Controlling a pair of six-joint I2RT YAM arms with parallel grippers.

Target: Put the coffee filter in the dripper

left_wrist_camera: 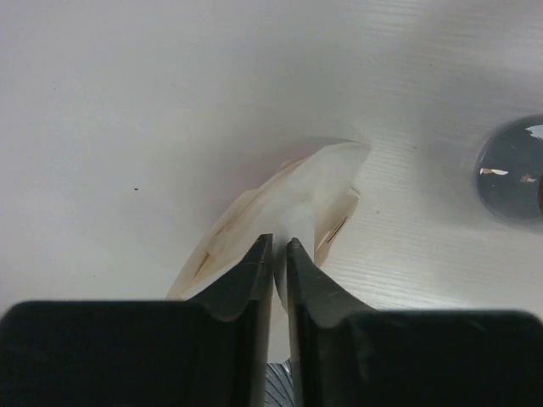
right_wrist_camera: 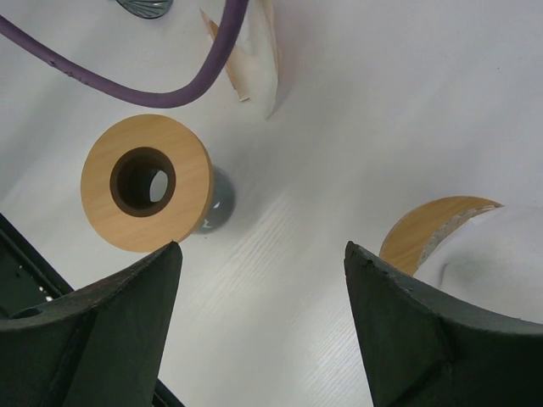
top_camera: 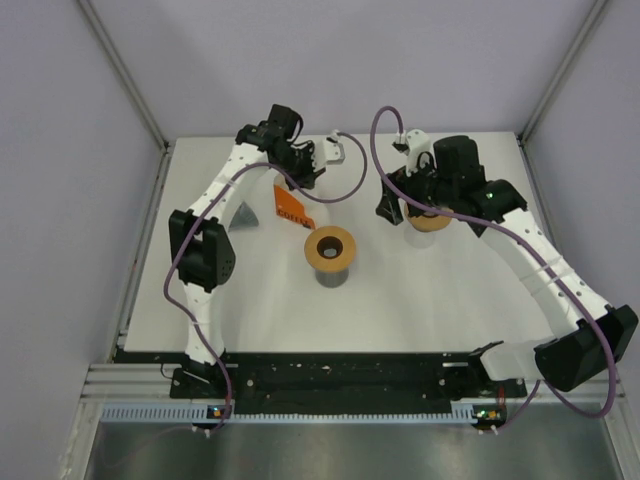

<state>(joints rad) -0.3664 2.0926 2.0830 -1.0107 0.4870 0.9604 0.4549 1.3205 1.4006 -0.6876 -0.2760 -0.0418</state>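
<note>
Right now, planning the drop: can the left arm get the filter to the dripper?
Probably yes. The left gripper, nearly shut but empty above the coffee filter, is near the dripper, whose top is uncovered; the right gripper hangs off to one side.

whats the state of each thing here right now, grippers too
left gripper, nearly shut, holding nothing
coffee filter, not held, not in the dripper
dripper, upright, empty, nothing touching it
right gripper, open, holding nothing
wooden disc with white piece, on the table by the right gripper, partly hidden
orange packet, beside the left arm, open or sealed cannot tell
</note>
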